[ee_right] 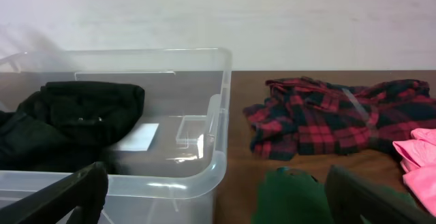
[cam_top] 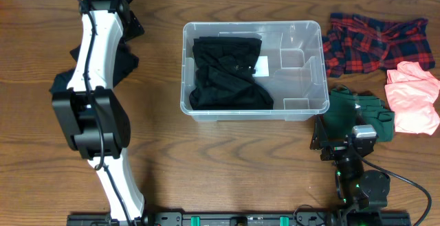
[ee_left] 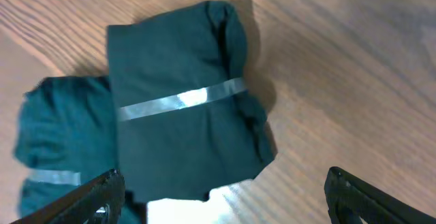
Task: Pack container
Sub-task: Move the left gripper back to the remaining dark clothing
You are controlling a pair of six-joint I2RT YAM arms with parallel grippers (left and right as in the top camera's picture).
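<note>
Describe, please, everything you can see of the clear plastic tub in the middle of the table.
The clear, see-through rectangular plastic tub has rounded corners, a rolled rim and small moulded ridges on its floor. It stands upright and lidless at the middle of the brown wooden table, its long side running left to right. A crumpled black garment fills its left half, next to a white label on the bottom; the right half is bare. Only the table and that garment visibly touch it.

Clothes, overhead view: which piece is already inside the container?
The black garment, lying in the container's left part; the plaid garment, pink garment and green garment lie outside on the table.
</note>
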